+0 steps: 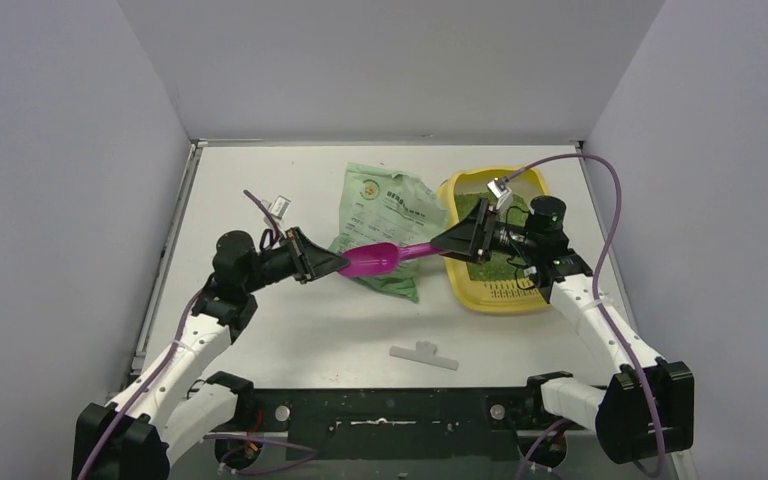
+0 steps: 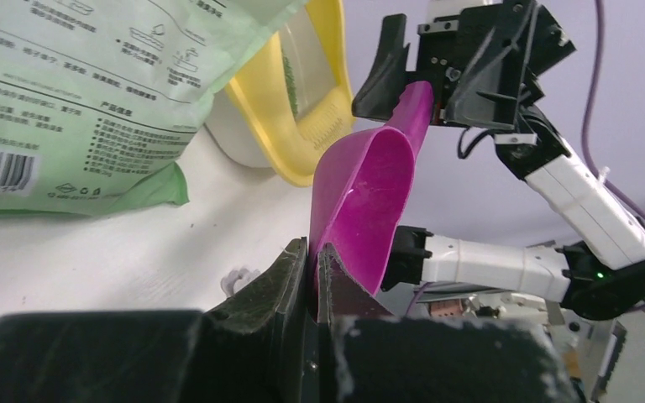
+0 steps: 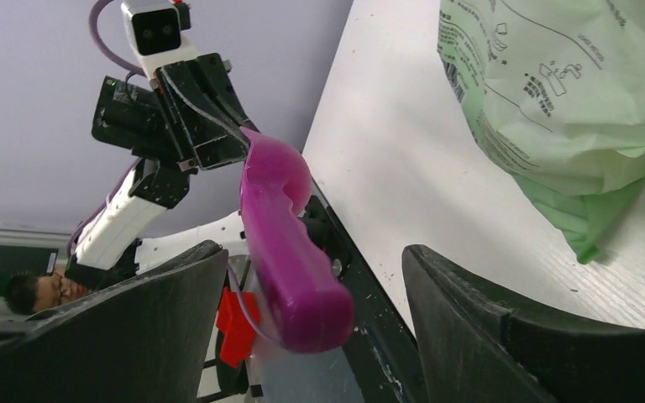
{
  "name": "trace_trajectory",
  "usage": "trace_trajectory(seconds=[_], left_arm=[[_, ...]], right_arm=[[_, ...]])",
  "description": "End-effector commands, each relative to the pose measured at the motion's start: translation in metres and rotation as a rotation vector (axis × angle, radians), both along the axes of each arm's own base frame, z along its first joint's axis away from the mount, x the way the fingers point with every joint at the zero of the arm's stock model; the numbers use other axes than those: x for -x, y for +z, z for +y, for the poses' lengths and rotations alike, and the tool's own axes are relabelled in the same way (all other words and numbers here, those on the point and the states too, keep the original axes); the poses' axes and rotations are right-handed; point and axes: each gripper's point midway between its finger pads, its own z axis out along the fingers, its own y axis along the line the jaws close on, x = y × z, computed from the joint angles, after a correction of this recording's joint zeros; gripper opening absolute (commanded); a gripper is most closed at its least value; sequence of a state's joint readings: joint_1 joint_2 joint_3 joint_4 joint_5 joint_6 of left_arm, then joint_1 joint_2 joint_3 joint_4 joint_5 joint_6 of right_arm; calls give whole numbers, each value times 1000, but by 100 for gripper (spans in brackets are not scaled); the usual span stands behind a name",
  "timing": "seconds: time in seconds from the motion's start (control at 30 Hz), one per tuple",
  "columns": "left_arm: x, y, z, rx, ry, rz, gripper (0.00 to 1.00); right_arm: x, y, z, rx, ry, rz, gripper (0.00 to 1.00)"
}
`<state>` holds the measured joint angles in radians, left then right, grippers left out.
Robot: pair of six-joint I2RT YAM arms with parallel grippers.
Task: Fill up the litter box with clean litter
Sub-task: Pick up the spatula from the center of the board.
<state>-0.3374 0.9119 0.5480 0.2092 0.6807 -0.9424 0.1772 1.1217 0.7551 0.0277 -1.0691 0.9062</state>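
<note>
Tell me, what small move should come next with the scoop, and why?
Probably close the right gripper on the handle of the magenta scoop. Its fingers stand wide open on both sides of the handle, while the left gripper pinches the bowl's rim, so only the left one holds it.

robot lab | grey booth walls (image 1: 60,150) | white table (image 1: 340,330)

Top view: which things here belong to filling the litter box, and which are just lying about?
Job: litter box, litter in it, bag, scoop, left hand pinching the scoop's bowl, right hand open around its handle.
Lying about: white plastic piece at the table's near edge.
</note>
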Motion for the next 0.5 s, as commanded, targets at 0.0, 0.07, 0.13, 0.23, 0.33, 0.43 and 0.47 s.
trace_trajectory(seconds=[0.0,0.07,0.13,0.23,0.33,0.43,0.47], left_arm=[[9,38,-9,110,-115,-134,0],[9,38,-9,109,-124,-133,0],[9,38,-10,106,-131,-134,0],[9,37,-11,98,-145,-132,0],[7,36,-10,91,-133,-134,0],[4,35,-10,85,-120,-135,0],[3,36,-10,84,-120,-137,0]], right_arm=[[6,36,8,-86,108,-109,76],[7,40,8,-92,114,-120,73],[10,45,9,-98,131,-130,70],[14,53,11,-107,149,-153,63],[22,56,17,-115,188,-143,58],[29,57,24,-119,212,-138,57],[30,57,26,-119,215,-138,56]])
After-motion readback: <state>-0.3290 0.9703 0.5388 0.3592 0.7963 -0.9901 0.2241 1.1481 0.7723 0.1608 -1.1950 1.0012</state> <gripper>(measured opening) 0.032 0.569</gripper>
